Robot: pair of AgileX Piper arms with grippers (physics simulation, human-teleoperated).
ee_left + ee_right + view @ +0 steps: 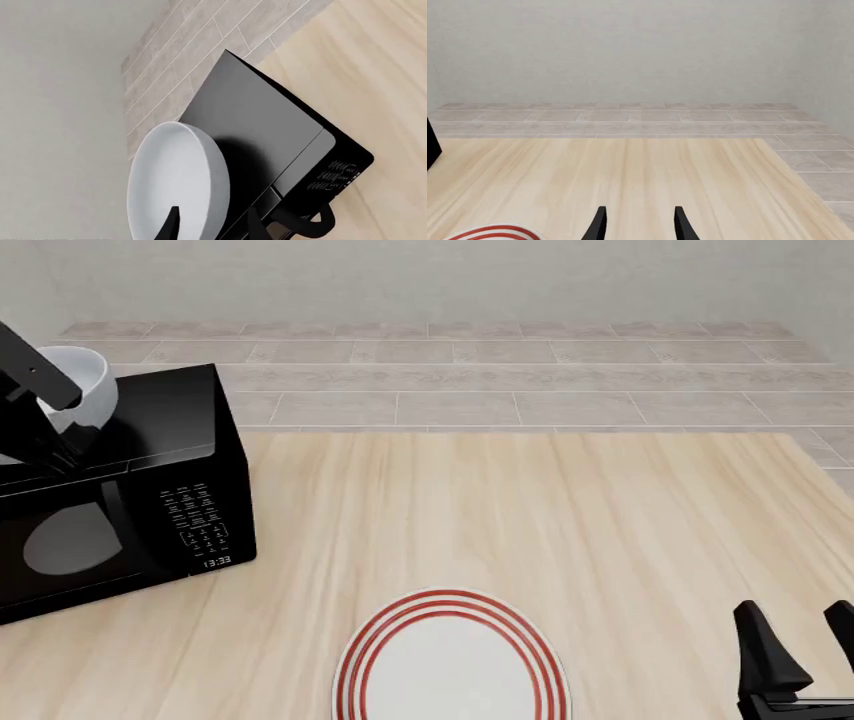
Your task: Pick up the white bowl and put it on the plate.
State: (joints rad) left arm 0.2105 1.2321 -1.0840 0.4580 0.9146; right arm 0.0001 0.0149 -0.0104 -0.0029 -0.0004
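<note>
The white bowl (96, 380) rests upright on top of the black microwave (134, 490) at the far left of the table. My left gripper (64, 425) is open around its wall. In the left wrist view, one finger (170, 225) lies inside the bowl (177, 175) and the other outside it. The plate (451, 665), white with red rings, lies flat at the near middle of the table, and its edge (494, 232) shows in the right wrist view. My right gripper (801, 645) stands open and empty at the near right, right of the plate.
The microwave (267, 125) stands on the wooden table (534, 520) with its door shut and its keypad facing the near side. Beyond the table's far and right edges is a tiled floor (534, 370) and a pale wall.
</note>
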